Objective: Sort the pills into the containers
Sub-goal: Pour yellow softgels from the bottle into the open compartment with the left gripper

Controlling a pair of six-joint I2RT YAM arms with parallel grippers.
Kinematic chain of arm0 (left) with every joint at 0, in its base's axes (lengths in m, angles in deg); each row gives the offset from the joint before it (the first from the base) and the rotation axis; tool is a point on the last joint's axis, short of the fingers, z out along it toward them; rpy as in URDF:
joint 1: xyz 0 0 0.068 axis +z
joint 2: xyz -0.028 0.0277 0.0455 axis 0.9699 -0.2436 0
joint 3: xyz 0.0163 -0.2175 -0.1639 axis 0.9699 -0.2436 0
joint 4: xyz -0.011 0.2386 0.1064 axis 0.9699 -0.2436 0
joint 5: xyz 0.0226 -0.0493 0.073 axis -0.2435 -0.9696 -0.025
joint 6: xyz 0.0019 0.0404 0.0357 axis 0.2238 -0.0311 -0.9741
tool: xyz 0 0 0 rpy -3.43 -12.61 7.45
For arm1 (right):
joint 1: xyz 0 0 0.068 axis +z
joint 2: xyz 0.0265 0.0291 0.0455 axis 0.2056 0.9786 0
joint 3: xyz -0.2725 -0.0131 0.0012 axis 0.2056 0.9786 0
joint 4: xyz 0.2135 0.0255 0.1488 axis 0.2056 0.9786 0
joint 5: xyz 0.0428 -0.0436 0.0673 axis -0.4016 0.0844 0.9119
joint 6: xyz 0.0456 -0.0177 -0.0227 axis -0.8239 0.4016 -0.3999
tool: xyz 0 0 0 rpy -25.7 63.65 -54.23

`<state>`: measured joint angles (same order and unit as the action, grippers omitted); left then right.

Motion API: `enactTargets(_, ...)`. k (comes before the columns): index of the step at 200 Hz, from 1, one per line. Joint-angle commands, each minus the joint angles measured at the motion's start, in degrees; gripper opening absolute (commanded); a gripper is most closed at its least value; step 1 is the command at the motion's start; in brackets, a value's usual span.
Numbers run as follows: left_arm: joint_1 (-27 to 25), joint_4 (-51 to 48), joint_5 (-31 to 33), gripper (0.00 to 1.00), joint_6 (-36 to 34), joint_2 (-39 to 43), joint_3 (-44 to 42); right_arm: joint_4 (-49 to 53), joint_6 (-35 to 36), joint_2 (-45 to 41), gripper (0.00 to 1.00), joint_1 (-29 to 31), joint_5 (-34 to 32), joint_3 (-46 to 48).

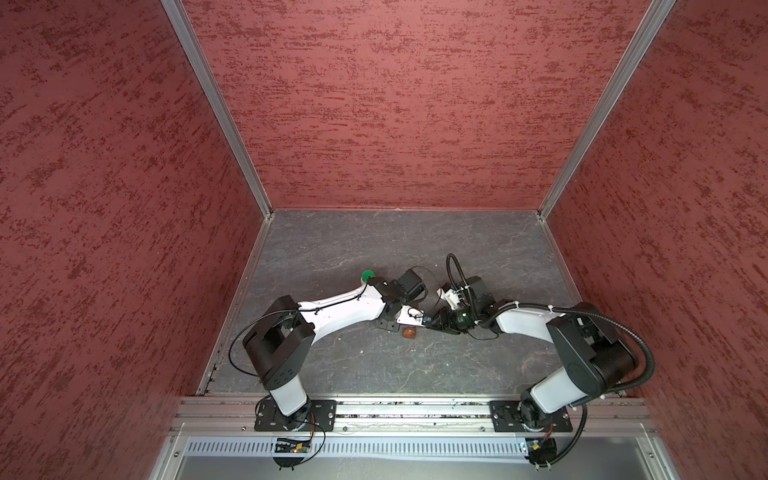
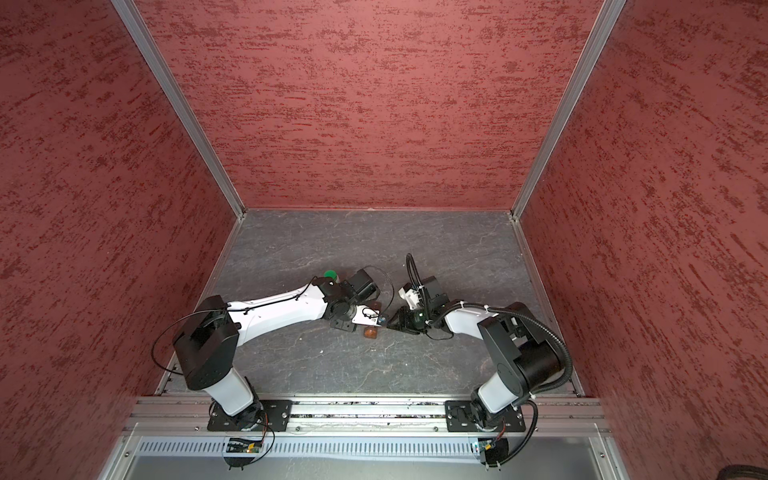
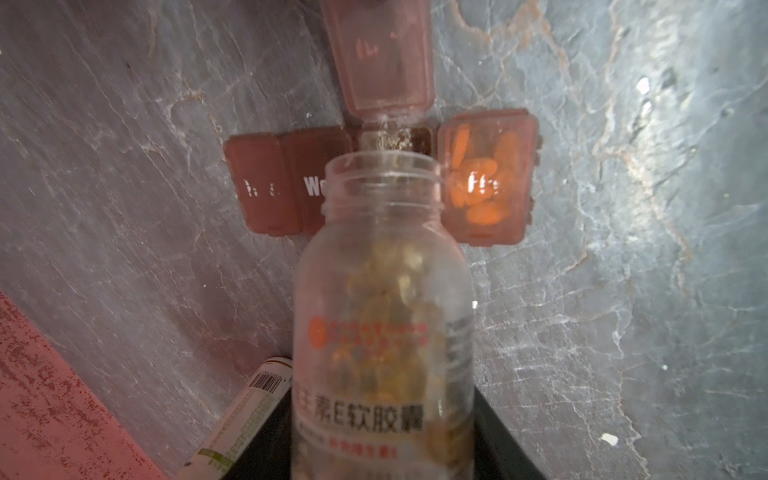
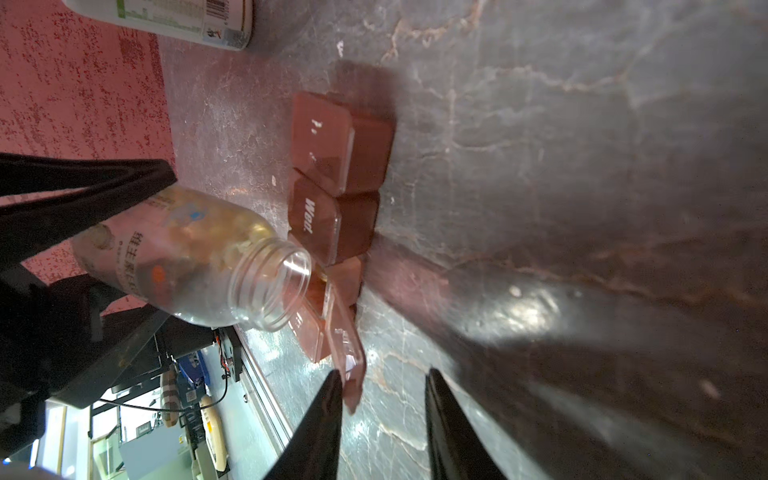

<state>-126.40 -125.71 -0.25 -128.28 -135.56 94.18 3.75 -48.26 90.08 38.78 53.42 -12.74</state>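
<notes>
The left claw [image 3: 382,378] squeezes the clear bottle [image 4: 187,257], tipped at the containers [image 3: 266,187] — the right claw [image 4: 384,374] has the open lid [image 4: 347,357] between its fingers.

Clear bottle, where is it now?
In the left wrist view, the left gripper holds the clear bottle tipped, its mouth at the open cell, beside the orange pills.
</notes>
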Motion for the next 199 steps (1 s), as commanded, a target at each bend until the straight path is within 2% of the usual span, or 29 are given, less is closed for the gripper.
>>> enactTargets(1,-0.7,-0.3,1.2,0.00,-1.5,-0.5,0.6,-1.7,0.9,0.5,0.35,0.3,0.7,0.8)
enactTargets(199,-2.9,-2.5,5.0,0.00,-2.1,-2.2,3.0,-2.1,0.9,0.7,0.35,0.3,0.9,1.3)
